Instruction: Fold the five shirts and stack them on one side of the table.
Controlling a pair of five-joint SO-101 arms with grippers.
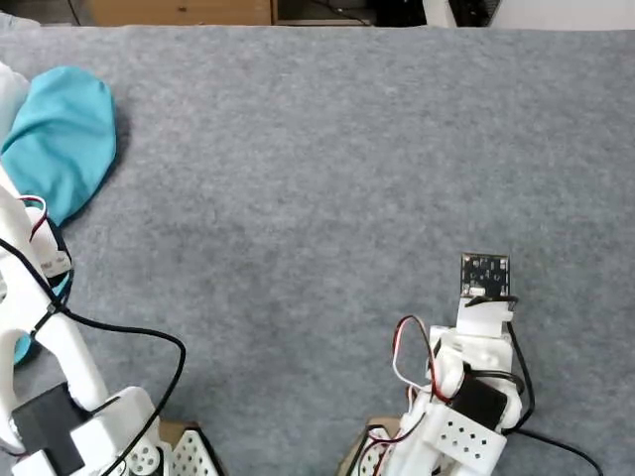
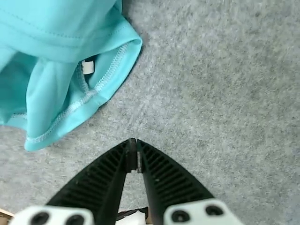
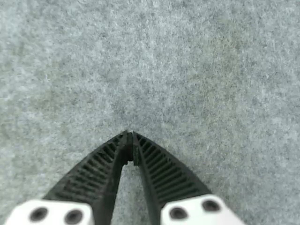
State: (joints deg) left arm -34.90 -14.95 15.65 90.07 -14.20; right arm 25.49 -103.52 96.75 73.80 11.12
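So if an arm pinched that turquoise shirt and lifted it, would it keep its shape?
Probably not: the turquoise shirt lies in soft folds with its hem curling open, so it would likely droop from the pinch. The fabric looks thin, so probably light. Pushed over the fuzzy grey table cover, it would likely bunch rather than slide.

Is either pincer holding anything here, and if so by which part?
Nothing is held. The left pincer is shut empty, apart from the teal shirt; the right pincer is shut empty over the table.
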